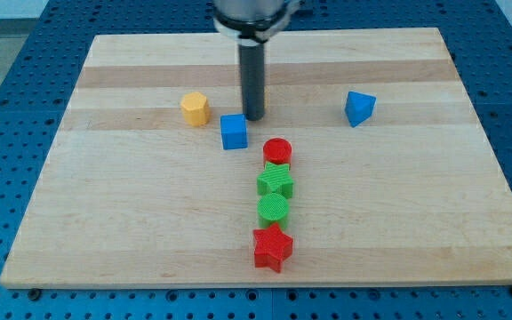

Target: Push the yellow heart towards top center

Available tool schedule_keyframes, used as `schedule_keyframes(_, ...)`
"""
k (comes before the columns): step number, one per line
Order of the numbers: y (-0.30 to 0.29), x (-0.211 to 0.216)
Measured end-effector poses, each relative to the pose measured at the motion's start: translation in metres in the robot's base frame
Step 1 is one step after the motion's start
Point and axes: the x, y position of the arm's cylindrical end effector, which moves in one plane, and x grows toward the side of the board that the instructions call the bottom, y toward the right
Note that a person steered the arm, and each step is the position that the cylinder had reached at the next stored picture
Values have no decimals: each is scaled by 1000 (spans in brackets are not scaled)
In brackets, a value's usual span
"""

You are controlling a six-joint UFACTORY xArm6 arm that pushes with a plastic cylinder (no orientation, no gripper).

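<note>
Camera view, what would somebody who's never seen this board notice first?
Probably the dark rod coming down from the view's top centre, my tip moving just above and to the right of the blue cube. Next, a neat column below it: red cylinder, green star, green cylinder, red star. A yellow block lies left of the rod, and a blue block sits alone at the right.

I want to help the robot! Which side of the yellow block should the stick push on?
No pincer here, only a rod. Set my tip against the near side of the yellow heart, mostly hidden behind the rod, then push straight up. The blue cube sits close by, so go around it.
</note>
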Motion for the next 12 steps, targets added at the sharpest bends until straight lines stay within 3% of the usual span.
schedule_keyframes(2, -42, -5)
schedule_keyframes(4, -46, -7)
schedule_keyframes(7, 11, -7)
schedule_keyframes(9, 13, -10)
schedule_keyframes(12, 13, -62)
